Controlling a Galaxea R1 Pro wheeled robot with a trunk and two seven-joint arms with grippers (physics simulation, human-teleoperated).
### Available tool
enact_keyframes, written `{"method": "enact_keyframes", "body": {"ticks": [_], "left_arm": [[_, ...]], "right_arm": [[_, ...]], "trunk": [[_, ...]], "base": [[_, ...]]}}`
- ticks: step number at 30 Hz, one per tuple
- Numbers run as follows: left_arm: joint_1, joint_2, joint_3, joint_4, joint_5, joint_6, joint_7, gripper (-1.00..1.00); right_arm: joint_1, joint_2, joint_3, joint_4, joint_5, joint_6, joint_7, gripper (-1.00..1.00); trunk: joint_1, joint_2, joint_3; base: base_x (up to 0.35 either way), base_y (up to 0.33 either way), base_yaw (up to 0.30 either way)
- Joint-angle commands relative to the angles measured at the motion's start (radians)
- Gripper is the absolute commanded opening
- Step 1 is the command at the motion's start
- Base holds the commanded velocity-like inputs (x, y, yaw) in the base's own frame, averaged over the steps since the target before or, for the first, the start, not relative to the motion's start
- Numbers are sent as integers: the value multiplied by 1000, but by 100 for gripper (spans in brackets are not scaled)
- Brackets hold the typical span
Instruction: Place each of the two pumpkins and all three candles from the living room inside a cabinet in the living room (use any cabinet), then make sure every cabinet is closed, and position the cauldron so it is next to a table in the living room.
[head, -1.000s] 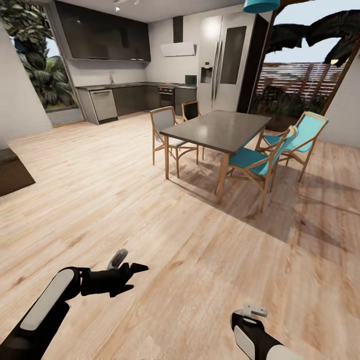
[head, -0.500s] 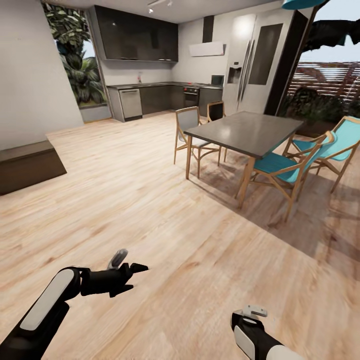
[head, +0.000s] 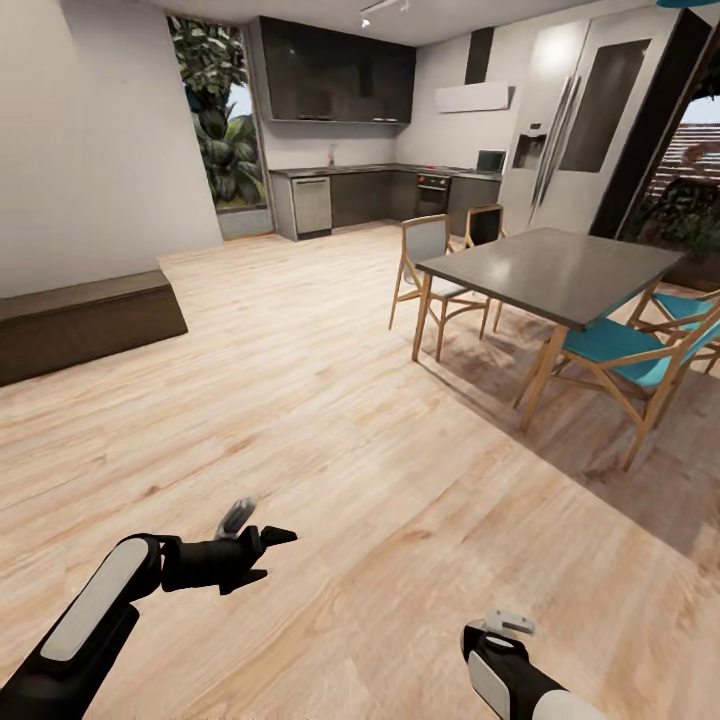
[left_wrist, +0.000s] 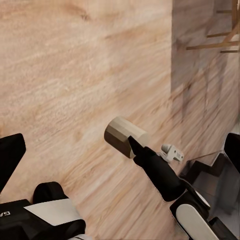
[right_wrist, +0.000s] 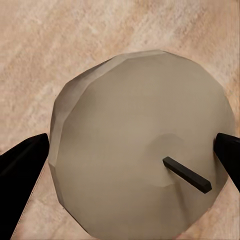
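Note:
My right gripper (right_wrist: 131, 150) is shut on a tan candle (right_wrist: 145, 145), its dark fingers pressing the two sides and the black wick facing the camera. The left wrist view shows that same candle (left_wrist: 122, 136) at the tip of the right arm, above bare wooden floor. My left gripper (head: 262, 548) hangs low at the left of the head view, open and empty, its fingers (left_wrist: 11, 157) spread wide. The end of a low dark-brown cabinet (head: 90, 325) stands against the left wall with nothing pulled out. Pumpkins, cauldron and coffee table are out of view.
A grey dining table (head: 560, 270) with wooden chairs (head: 430, 270), some with teal seats (head: 615, 350), stands at the right. Grey kitchen units (head: 370, 195) and a tall fridge (head: 580, 130) line the back wall. Open wooden floor (head: 300, 400) lies ahead.
The camera has swung left, so the whole picture has shifted right and the dark cabinet has come further into view. Both arms keep the same pose.

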Motion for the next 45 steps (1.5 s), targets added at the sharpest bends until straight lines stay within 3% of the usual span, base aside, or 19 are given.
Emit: {"method": "enact_keyframes", "body": {"ticks": [1,35,45], "left_arm": [[-1,1,-1,-1,10,0,10,100],[-1,0,-1,-1,10,-2,13,100],[-1,-2,-2,-1,9,-2,16,100]], "right_arm": [[0,-1,9,-2,-4,5,-7,-100],[0,-1,9,-1,-4,5,-7,-100],[0,-1,9,-3,-4,5,-7,-100]], "trunk": [[0,0,-1],[0,0,-1],[0,0,-1]], "base": [[0,0,292],[2,0,291],[244,0,291]]}}
